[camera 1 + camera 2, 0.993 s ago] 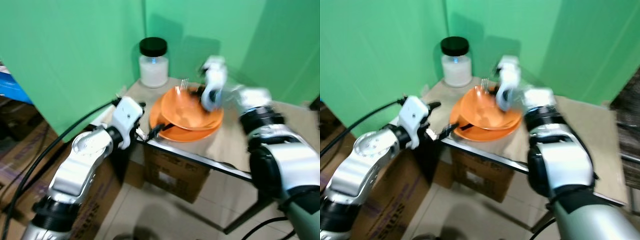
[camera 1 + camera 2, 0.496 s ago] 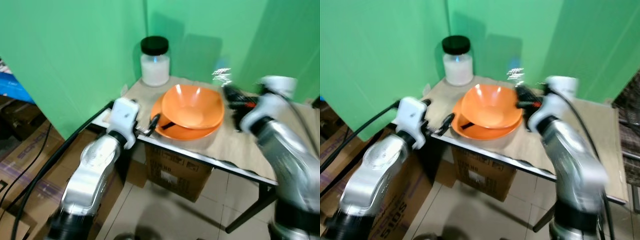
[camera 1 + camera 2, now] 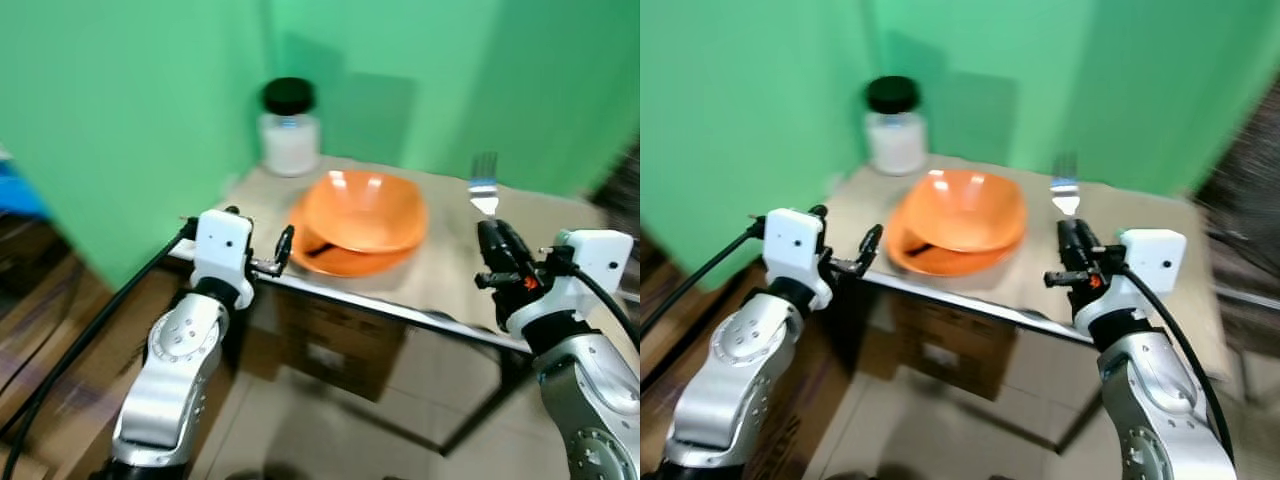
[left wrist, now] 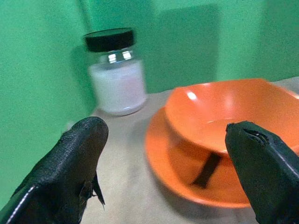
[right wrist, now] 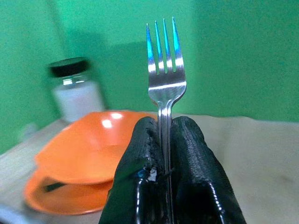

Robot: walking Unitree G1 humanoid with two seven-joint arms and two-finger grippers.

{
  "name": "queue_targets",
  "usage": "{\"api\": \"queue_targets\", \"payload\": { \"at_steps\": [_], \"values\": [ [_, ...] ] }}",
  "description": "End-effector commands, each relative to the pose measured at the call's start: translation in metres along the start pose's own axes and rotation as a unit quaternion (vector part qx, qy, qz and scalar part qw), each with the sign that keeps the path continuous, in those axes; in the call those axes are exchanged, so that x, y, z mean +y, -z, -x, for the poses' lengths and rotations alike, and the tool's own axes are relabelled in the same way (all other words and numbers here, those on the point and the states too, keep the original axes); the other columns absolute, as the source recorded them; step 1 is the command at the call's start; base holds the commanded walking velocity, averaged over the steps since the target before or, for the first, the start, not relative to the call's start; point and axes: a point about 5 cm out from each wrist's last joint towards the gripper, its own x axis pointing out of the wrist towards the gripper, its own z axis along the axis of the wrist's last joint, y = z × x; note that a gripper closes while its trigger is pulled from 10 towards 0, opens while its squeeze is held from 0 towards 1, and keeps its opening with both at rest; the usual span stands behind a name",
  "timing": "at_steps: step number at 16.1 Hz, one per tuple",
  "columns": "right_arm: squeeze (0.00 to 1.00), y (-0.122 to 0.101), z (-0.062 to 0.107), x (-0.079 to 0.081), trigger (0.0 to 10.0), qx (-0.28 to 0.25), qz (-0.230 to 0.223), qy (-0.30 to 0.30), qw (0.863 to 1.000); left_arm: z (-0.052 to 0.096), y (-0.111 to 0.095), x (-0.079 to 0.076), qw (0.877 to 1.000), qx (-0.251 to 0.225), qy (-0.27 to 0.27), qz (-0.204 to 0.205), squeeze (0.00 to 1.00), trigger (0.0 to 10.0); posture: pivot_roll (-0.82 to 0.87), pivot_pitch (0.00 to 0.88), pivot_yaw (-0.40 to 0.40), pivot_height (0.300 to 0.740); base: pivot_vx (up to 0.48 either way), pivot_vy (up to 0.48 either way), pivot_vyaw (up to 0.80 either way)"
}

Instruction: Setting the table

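Observation:
An orange bowl (image 3: pixel 363 209) sits in an orange plate (image 3: pixel 340 258) on the small table (image 3: pixel 445 280). My right gripper (image 3: pixel 503 258) is shut on a silver fork (image 3: pixel 484 184), held upright over the table to the right of the bowl; the fork's tines (image 5: pixel 163 46) point up between the two black fingers (image 5: pixel 189 158). My left gripper (image 3: pixel 283 249) is open at the table's left front edge, just left of the plate. Its fingers (image 4: pixel 70 163) spread wide, with the bowl (image 4: pixel 229 114) and plate (image 4: pixel 187 172) beyond them.
A glass jar (image 3: pixel 288 128) of white powder with a black lid stands at the back left of the table, against green walls. A cardboard box (image 3: pixel 340 345) sits under the table. The table's right half is bare.
My right gripper has come away from the bowl to the right, toward me, and now holds the fork upright. The left gripper stays at the table edge. The camera has shifted.

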Motion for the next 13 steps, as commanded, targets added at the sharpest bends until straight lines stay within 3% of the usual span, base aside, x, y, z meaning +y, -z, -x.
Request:
{"api": "queue_targets", "payload": {
  "at_steps": [1,4,6,8,9,13],
  "values": [
    [0.00,-0.002,-0.003,0.008,10.0,-0.004,0.011,-0.007,1.000,-0.002,0.001,0.002,1.000,0.007,-0.010,-0.011,0.00,10.0,0.00,0.000,0.006,0.740,0.000,0.000,-0.80],
    [0.00,0.001,-0.006,0.002,10.0,-0.001,0.025,0.021,0.999,-0.007,0.001,0.004,0.999,0.014,-0.007,-0.032,0.00,10.0,-0.01,0.000,-0.018,0.740,0.000,0.000,-0.80],
    [0.00,-0.004,-0.010,-0.002,10.0,-0.007,0.021,0.021,1.000,-0.006,0.001,0.004,1.000,0.017,-0.015,-0.005,0.00,10.0,-0.02,0.000,-0.012,0.740,0.000,0.000,-0.78],
    [0.00,-0.006,-0.011,-0.010,10.0,-0.013,0.025,0.013,1.000,-0.011,0.001,-0.009,0.999,0.007,0.005,0.039,0.00,10.0,-0.02,0.000,0.017,0.740,0.000,0.000,-0.78],
    [0.00,-0.008,-0.008,-0.008,10.0,-0.010,0.031,0.020,0.999,-0.015,-0.004,-0.007,0.999,0.011,0.016,0.049,0.00,10.0,-0.04,0.000,0.022,0.740,0.000,0.000,-0.78],
    [0.00,-0.002,-0.006,-0.003,10.0,-0.003,0.012,0.029,1.000,-0.020,-0.004,0.010,0.999,0.011,-0.037,0.037,0.00,10.0,-0.06,0.000,0.007,0.740,0.000,0.000,-0.79]
  ]
}}
